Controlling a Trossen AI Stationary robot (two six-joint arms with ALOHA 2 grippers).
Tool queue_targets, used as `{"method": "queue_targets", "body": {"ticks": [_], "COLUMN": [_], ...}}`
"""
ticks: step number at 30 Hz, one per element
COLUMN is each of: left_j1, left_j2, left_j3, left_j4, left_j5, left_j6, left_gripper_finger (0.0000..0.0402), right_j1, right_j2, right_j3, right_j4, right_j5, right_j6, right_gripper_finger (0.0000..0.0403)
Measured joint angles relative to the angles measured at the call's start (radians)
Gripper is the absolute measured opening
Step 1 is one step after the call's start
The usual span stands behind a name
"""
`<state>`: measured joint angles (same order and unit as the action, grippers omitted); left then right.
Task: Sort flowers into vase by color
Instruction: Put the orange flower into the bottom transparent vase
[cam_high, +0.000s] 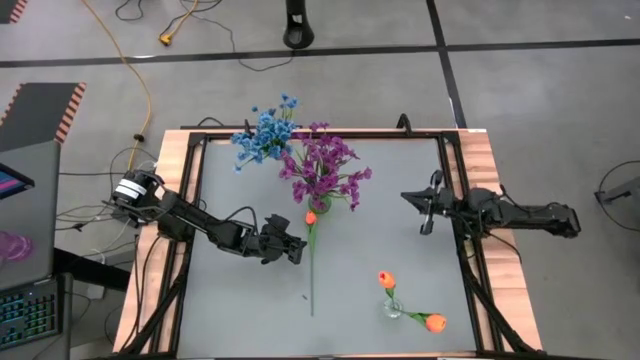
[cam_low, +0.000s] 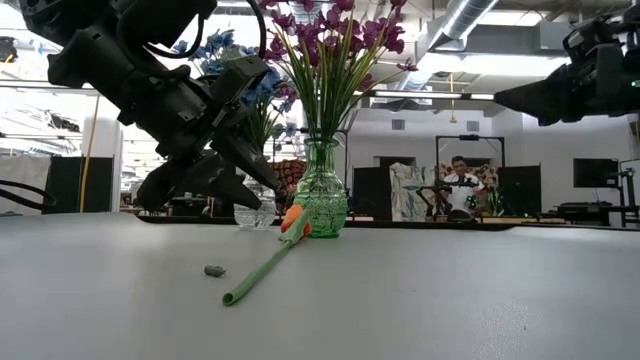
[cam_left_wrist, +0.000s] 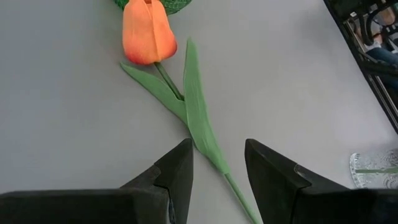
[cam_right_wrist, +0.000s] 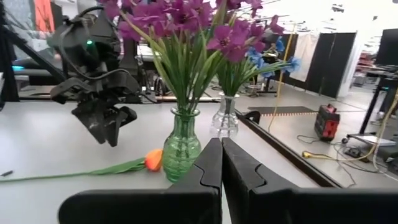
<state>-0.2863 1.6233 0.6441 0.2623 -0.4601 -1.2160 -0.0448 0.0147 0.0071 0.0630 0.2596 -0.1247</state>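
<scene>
An orange tulip (cam_high: 311, 217) lies flat on the grey table, its bud (cam_left_wrist: 147, 32) against the foot of the green glass vase (cam_low: 321, 203) that holds the purple flowers (cam_high: 324, 168). Its stem (cam_left_wrist: 211, 149) runs toward the near edge. The blue flowers (cam_high: 264, 134) stand in a clear vase behind. Two more orange tulips (cam_high: 386, 280) sit in a small clear vase (cam_high: 392, 308). My left gripper (cam_left_wrist: 217, 150) hovers part open just left of the lying stem, without touching it. My right gripper (cam_right_wrist: 221, 163) is shut and waits near the right rail (cam_high: 425, 207).
A dark frame (cam_high: 455, 190) runs round the table on wooden borders. A small grey scrap (cam_low: 214, 270) lies left of the stem's cut end. The near left of the table surface (cam_high: 240, 310) is bare. People and equipment show in the room beyond.
</scene>
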Motion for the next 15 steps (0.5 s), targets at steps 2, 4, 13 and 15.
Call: {"method": "queue_targets", "body": {"ticks": [2,4,13,15], "left_j1": [0.0,0.0,0.003,0.003], "left_j2": [0.0,0.0,0.0,0.0], "left_j3": [0.0,0.0,0.0,0.0], "left_j4": [0.0,0.0,0.095,0.102], "left_j5": [0.001,0.003,-0.018,-0.019], "left_j6": [-0.003,-0.022,-0.036,-0.023], "left_gripper_finger": [0.0132,0.0132,0.0136,0.0142], "right_j1": [-0.008,-0.01,-0.01,-0.01], "right_j2": [0.0,0.0,0.0,0.0], "right_j3": [0.0,0.0,-0.001,-0.001], "right_j4": [-0.001,-0.002,-0.006,-0.006], "right_j5": [0.0,0.0,0.001,0.001], "right_j6": [-0.011,-0.011,-0.014,-0.014], "right_gripper_finger": [0.0031,0.0031,0.0031,0.0031]}}
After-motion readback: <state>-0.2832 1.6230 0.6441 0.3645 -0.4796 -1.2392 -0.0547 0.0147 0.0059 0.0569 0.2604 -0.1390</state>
